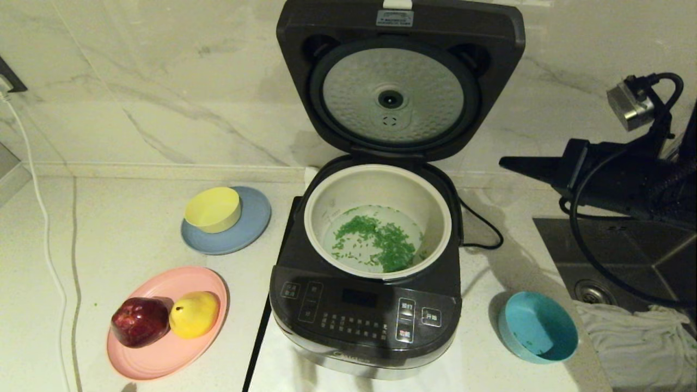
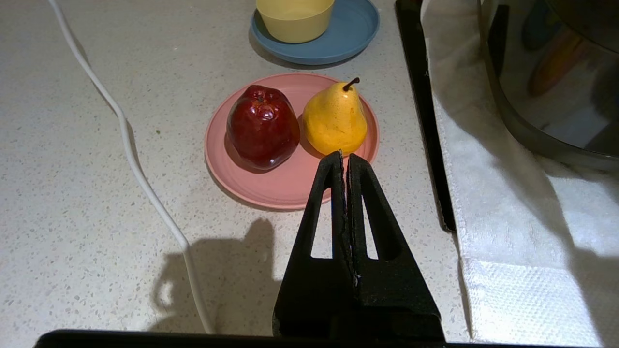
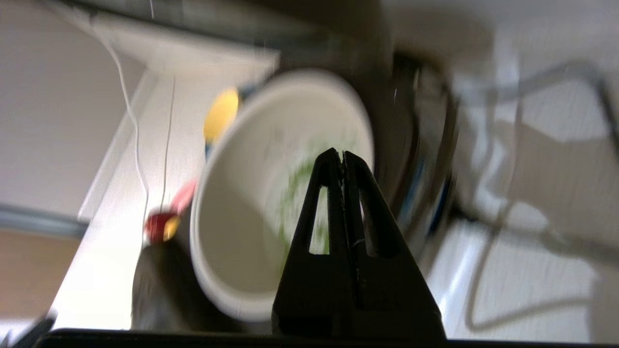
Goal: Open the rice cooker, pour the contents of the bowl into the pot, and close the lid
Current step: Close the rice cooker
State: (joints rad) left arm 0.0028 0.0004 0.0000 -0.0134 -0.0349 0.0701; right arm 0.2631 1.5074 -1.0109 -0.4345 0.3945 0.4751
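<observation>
Head view shows the rice cooker [image 1: 365, 305] to the left of the right gripper [image 1: 506, 161], its lid [image 1: 400, 76] standing upright and open. Inside, the pot [image 1: 378, 220] holds the green contents [image 1: 375, 242]. Below this gripper, the teal bowl [image 1: 537, 326] sits upright on the counter. The gripper's fingers are pressed together, holding nothing. The left gripper [image 2: 344, 155] is closed too, just before the pear [image 2: 335, 119].

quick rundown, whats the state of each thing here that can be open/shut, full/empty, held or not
Dark grey hinged lid: open, upright.
Cream-white inner pot: holds green chopped bits.
Small teal-blue bowl: empty, on the counter, not held.
Yellow bowl: empty, on the grey-blue plate.
Right gripper: shut, empty.
Left gripper: shut, empty, parked near the pink plate.
</observation>
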